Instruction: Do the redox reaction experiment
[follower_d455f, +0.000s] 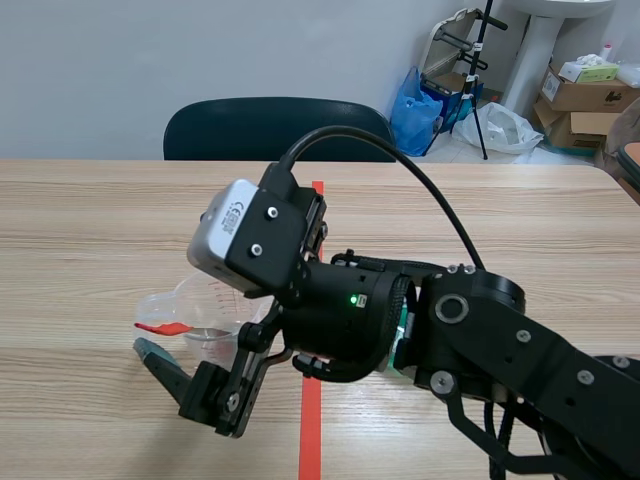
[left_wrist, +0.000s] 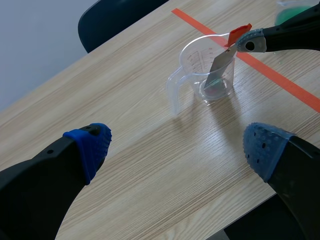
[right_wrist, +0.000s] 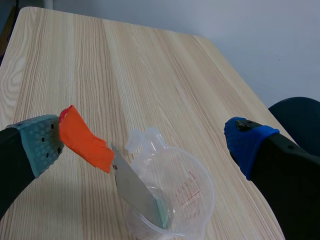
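A clear measuring cup (follower_d455f: 213, 312) (left_wrist: 196, 54) (right_wrist: 192, 197) stands on the wooden table, left of the tape line. A metal strip (right_wrist: 134, 190) (left_wrist: 220, 61) with an orange-red tab (right_wrist: 84, 139) (follower_d455f: 163, 328) (left_wrist: 239, 34) leans inside it. My right gripper (right_wrist: 145, 137) reaches past the middle and stands open around the cup; the tab is close to its grey-green pad (right_wrist: 42, 142), and the blue pad (right_wrist: 247, 142) is well clear. In the scene view only its lower finger (follower_d455f: 165, 365) shows. My left gripper (left_wrist: 180, 145) is open and holds nothing, with the cup ahead of it.
A dark chair (follower_d455f: 270, 125) stands at the table's far edge. An orange-red tape line (follower_d455f: 311, 420) runs down the table's middle. Something green in a clear vessel (left_wrist: 290, 11) sits beyond the right arm, mostly cut off. Boxes and bags (follower_d455f: 585, 95) lie on the floor behind.
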